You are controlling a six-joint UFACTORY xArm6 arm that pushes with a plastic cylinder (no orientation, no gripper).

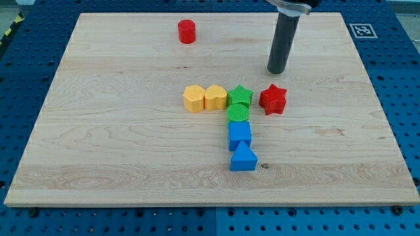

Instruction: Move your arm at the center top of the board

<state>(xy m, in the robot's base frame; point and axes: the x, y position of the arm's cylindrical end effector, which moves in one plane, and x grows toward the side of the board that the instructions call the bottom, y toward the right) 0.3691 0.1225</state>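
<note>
My tip (277, 71) stands on the wooden board (118, 131), right of the board's centre and in its upper half. It is just above the red star (273, 99) and apart from it. A red cylinder (187, 31) sits near the view's top, left of centre. In the middle, a yellow hexagon (193, 98) and a yellow heart (215, 98) sit side by side, with a green star (241, 96) to their right. Below the star run a green cylinder (238, 113), a blue block (239, 135) and a blue triangle (243, 158).
The board lies on a blue perforated table (400, 85). A black and white marker tag (362, 29) sits past the board's top right corner.
</note>
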